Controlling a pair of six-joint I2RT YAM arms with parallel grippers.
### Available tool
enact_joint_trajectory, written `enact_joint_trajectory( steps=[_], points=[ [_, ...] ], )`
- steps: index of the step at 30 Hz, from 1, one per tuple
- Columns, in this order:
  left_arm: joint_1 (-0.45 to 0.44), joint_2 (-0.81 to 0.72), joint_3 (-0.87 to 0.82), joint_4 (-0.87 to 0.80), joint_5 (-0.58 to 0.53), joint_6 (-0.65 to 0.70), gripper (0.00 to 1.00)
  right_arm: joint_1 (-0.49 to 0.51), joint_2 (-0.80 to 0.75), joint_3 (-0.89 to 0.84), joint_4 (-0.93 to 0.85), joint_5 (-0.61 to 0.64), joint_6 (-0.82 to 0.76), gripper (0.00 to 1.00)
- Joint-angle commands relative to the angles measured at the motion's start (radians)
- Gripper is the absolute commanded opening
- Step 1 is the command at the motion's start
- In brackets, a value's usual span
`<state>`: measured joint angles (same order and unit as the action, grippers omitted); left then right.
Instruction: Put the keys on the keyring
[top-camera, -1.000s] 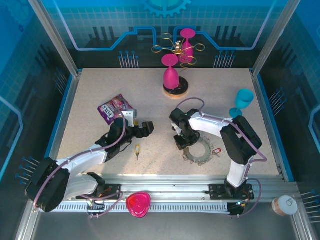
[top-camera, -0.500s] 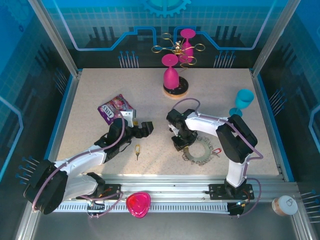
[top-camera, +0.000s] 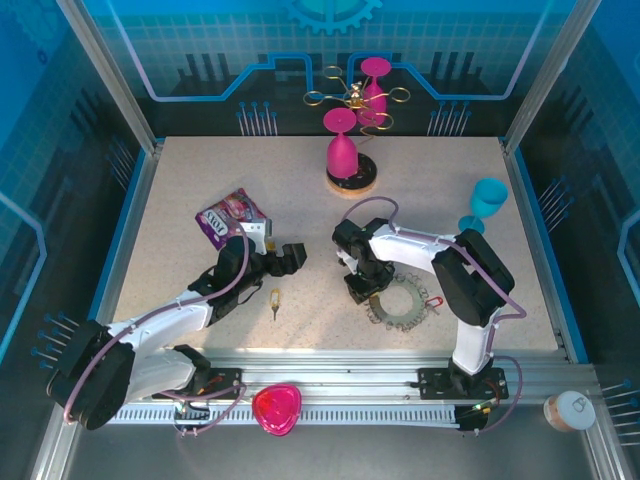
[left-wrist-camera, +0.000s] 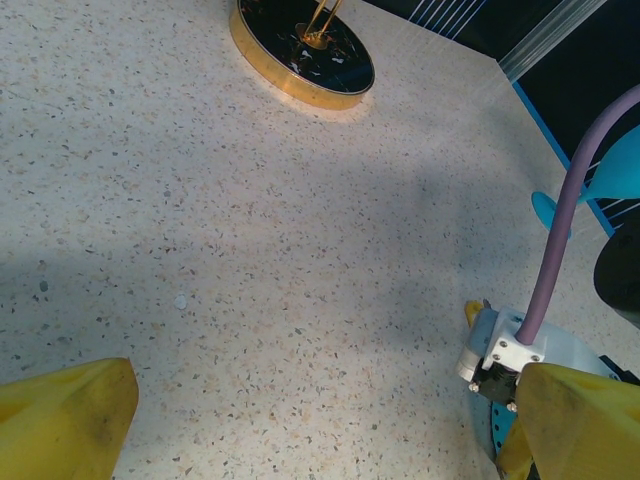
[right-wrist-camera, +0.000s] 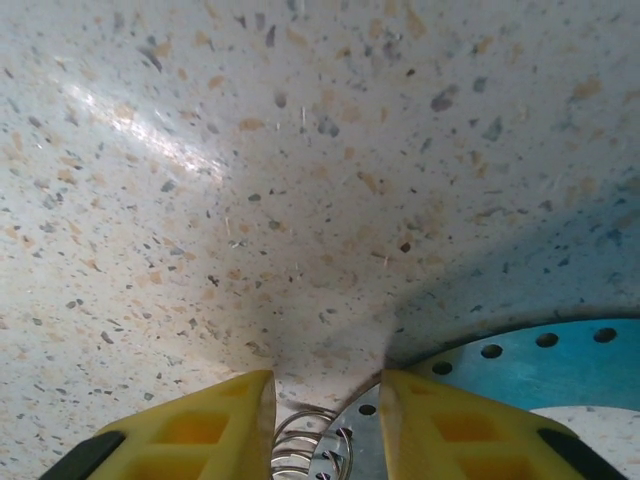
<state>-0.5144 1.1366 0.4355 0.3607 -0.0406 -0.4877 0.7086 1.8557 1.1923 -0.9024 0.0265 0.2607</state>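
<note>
The grey keyring (top-camera: 404, 303) lies flat on the table, right of centre near the front. My right gripper (top-camera: 361, 289) points down at its left edge. In the right wrist view the right gripper (right-wrist-camera: 325, 400) is open, its yellow fingers (right-wrist-camera: 190, 435) standing either side of a wire loop (right-wrist-camera: 305, 445) and the rim of the keyring (right-wrist-camera: 470, 365). A yellow-headed key (top-camera: 275, 301) lies alone on the table just in front of my left gripper (top-camera: 291, 257). A red-headed key (top-camera: 435, 303) sits at the ring's right edge. The left gripper (left-wrist-camera: 325, 385) is wide open over bare table.
A gold stand with a dark round base holds two upside-down pink goblets (top-camera: 340, 145) at the back. A teal goblet (top-camera: 486, 203) stands at the right, and a purple snack packet (top-camera: 229, 216) lies behind the left arm. The stand's base also shows in the left wrist view.
The right gripper has stayed at the ring's left edge. The left gripper has barely moved.
</note>
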Motion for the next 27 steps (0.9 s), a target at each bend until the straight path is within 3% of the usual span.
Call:
enact_joint_trajectory(
  steps=[1, 8, 15, 20, 27],
  points=[
    [-0.008, -0.022, -0.001, -0.017, -0.018, 0.026, 0.97, 0.011, -0.023, 0.038, -0.033, 0.024, 0.013, 0.34],
    [-0.009, -0.026, -0.001, -0.017, -0.018, 0.027, 0.97, 0.02, -0.124, 0.014, -0.023, 0.117, 0.07, 0.36],
    [-0.009, -0.024, 0.009, -0.014, -0.022, 0.058, 0.97, 0.068, -0.244, 0.042, -0.061, 0.252, -0.267, 0.4],
    [-0.009, -0.053, -0.007, -0.017, -0.044, 0.075, 0.98, 0.09, -0.231, 0.052, -0.134, 0.187, -0.492, 0.49],
    [-0.007, -0.124, -0.056, -0.036, -0.066, 0.082, 0.98, 0.135, -0.084, 0.138, -0.246, 0.151, -0.522, 0.46]
  ],
)
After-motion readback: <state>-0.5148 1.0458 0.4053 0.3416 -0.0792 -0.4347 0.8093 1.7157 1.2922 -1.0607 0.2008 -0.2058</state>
